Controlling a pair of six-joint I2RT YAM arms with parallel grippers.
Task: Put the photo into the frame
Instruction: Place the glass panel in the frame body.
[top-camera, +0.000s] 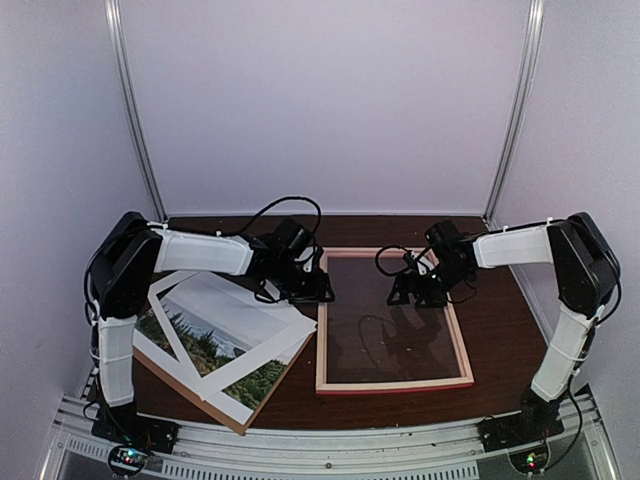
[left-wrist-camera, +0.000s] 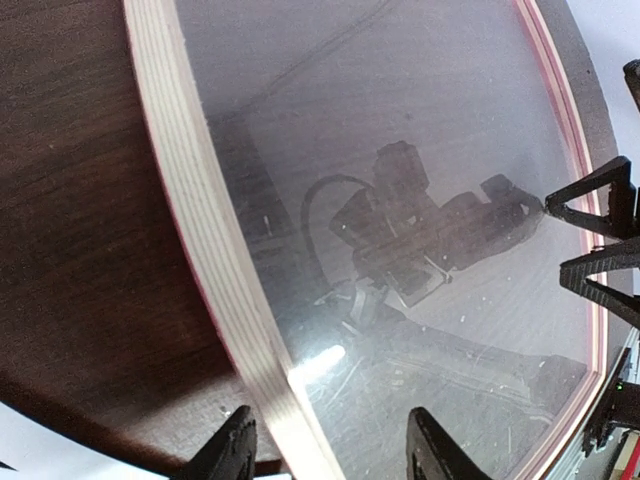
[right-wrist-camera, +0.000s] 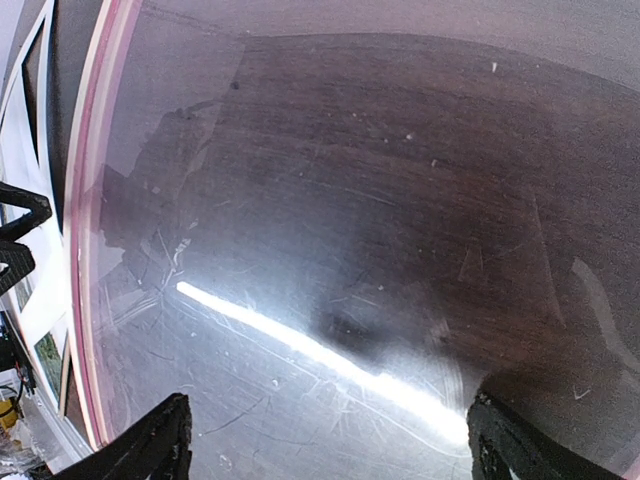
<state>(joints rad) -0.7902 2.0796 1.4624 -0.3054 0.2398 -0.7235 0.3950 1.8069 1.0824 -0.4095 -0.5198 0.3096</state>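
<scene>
On the left of the table (top-camera: 500, 330), the photo (top-camera: 195, 335) lay askew under a white mat (top-camera: 225, 408), on a brown board (top-camera: 285, 375). The stack's right corner was just beside the frame (top-camera: 395, 384). The frame lay flat at centre-right, pale back upward, with only its glass (top-camera: 395, 325) inside, so the task looked barely begun. The photo had yet to be freed from the mat, carried over and laid in. The left claw (top-camera: 312, 285) hung over the frame's left rail, partway down from the far corner, jaws about half apart. In its wrist view the left claw (left-wrist-camera: 335, 450) straddled the rail (left-wrist-camera: 215, 250), one finger outside it and one over the glass, apparently gripping nothing. The right claw (top-camera: 425, 292) hung over the far right of the glass, jaws spread wide and empty. The table was dark wood grain. The glass was scratched and mirrored the arms and a streak of light. Pale lilac walls closed the space, with a metal post (top-camera: 135, 110) in each rear corner.
</scene>
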